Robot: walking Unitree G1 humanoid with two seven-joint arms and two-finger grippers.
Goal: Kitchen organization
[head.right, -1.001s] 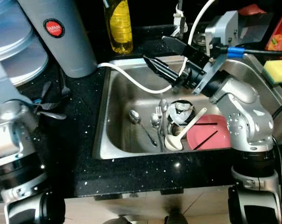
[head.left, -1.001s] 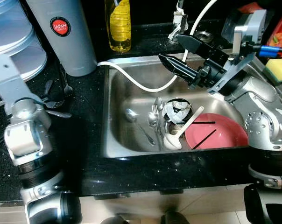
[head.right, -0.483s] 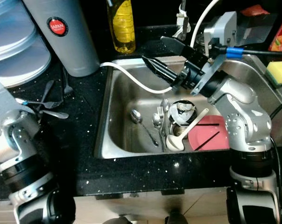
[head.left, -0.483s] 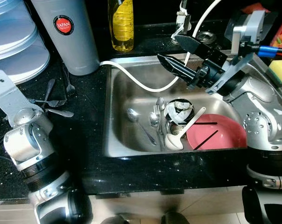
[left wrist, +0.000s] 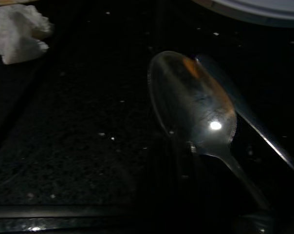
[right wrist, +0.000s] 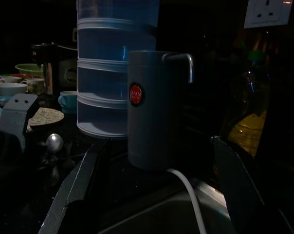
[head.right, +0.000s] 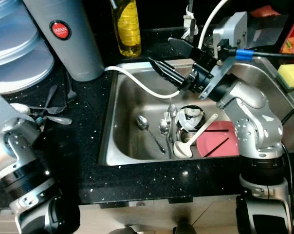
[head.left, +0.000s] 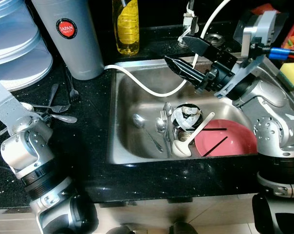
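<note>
Right hand point(head.left: 183, 56): fingers spread, empty, above sink point(head.left: 132, 146)
Left hand: state unclear, over spoon point(left wrist: 195, 105) on table point(head.left: 88, 146)
Sink: spoons, fork, bowl point(head.left: 186, 117), pink plate point(head.left: 232, 139)

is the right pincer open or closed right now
Open. The right pincer hovers above the sink, its two black fingers spread apart with nothing between them.

black speckled counter point(head.left: 88, 146) | grey canister point(head.left: 74, 39), yellow bottle point(head.left: 125, 24), loose cutlery point(head.left: 57, 105), steel sink point(head.left: 125, 146)
</note>
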